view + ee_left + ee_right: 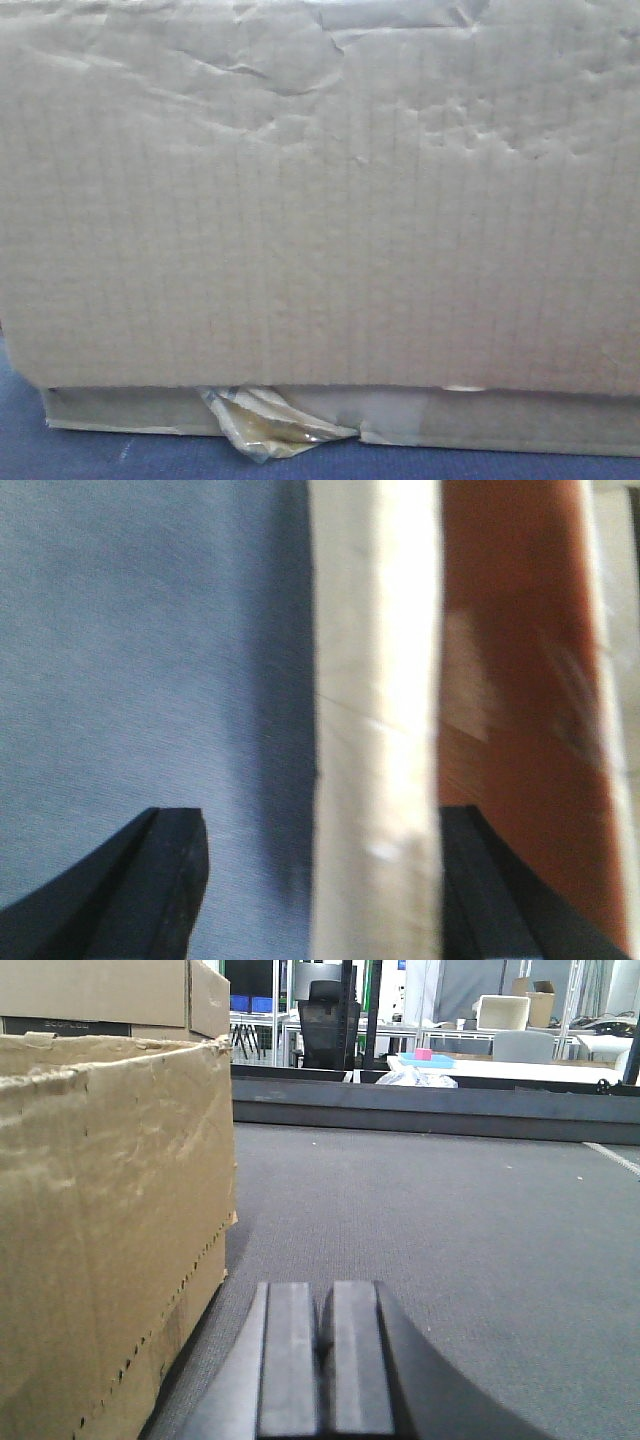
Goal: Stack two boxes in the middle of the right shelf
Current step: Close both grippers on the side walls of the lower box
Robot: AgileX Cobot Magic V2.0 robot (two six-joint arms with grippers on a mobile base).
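Left claw (320, 825) stands wide, straddling the upright wall of the cardboard box (375, 680). Right claw (322, 1310) is pinched closed and empty, low over the grey worktop (450, 1240), the box just to its left.

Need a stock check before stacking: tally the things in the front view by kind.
Cardboard boxes: 2, the upper box and the lower box
Tape scrap: 1
Total: 3
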